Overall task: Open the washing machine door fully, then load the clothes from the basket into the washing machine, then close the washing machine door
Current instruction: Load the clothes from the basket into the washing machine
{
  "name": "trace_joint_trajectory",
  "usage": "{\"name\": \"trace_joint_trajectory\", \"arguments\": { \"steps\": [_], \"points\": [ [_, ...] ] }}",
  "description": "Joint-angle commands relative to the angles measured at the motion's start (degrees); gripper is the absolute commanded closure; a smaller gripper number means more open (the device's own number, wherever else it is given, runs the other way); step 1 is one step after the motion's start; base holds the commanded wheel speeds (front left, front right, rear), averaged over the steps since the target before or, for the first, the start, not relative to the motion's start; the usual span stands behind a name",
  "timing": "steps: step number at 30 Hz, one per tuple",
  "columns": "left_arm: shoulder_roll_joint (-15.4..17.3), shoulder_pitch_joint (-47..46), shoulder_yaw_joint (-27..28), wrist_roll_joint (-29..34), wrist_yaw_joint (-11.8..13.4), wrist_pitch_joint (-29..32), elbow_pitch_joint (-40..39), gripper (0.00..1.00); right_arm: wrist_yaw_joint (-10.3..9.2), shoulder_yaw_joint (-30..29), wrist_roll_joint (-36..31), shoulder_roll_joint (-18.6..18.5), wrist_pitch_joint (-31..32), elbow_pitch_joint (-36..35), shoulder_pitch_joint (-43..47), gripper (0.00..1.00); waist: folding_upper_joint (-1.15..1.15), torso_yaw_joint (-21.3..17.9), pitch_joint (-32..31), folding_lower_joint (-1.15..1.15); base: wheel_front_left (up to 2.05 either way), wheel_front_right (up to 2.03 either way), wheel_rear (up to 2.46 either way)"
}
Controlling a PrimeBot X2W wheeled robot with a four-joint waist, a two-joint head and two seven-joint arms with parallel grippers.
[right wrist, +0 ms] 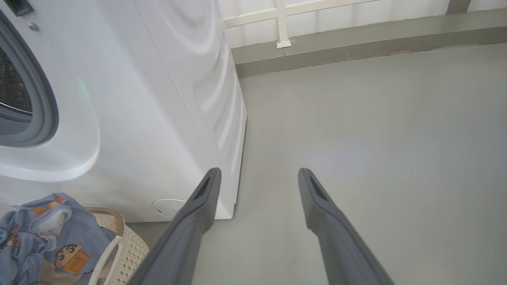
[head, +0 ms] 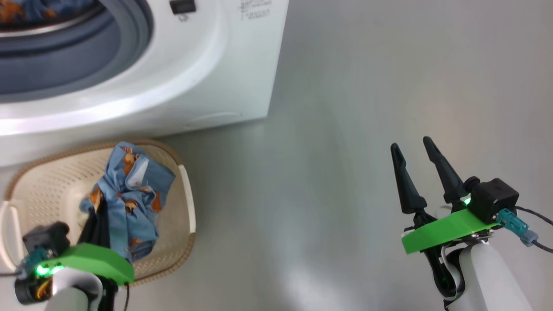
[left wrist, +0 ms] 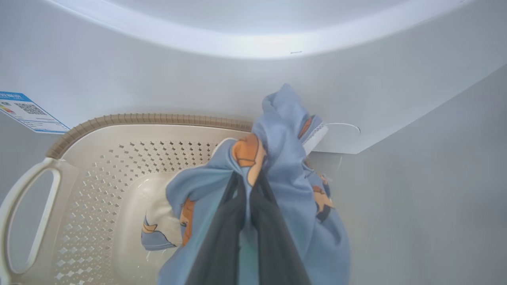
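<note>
Head view: grey floor [head: 367,108], with the white washing machine [head: 194,77] on it at upper left. Its grey gasket [head: 86,56] is exposed, and a blue printed garment [head: 26,11] lies inside the drum [head: 43,29]. The basket [head: 43,190] sits on the floor right against the washing machine's front. The clothes [head: 129,194] are bunched in the basket half nearer the washing machine's right corner. The left end effector [head: 97,224] is over the basket, clenched on that blue cloth. The right end effector [head: 411,143] is well clear of the washing machine's right side, over the floor, released and holding nothing.

Left wrist view: both fingers [left wrist: 222,237] are pinched together with blue fabric caught between the tips. Fabric drapes around them. I can't tell if the bunch clears the basket bottom. Washing machine front is just behind, with a blue label [left wrist: 27,113] and a round flap [left wrist: 340,130] low on it. A basket handle [left wrist: 27,221] is on the label side.

Right wrist view: fingers spread wide, only floor between them, pointing past the washing machine's front right corner. A low wall [right wrist: 356,39] stands behind the washing machine. The cartoon print on the clothes is visible in the basket below the washing machine front.
</note>
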Motion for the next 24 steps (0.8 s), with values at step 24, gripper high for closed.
{"name": "trace_joint_trajectory", "arguments": {
  "steps": [24],
  "points": [
    [-2.58,19.18,6.68,3.0,-0.89,-0.61,-30.75,1.0,0.16,2.26,-0.57,0.21,-0.27,3.59,7.29,0.0,0.0,2.66,-20.65,0.01,0.0,0.0,0.0]
  ]
}}
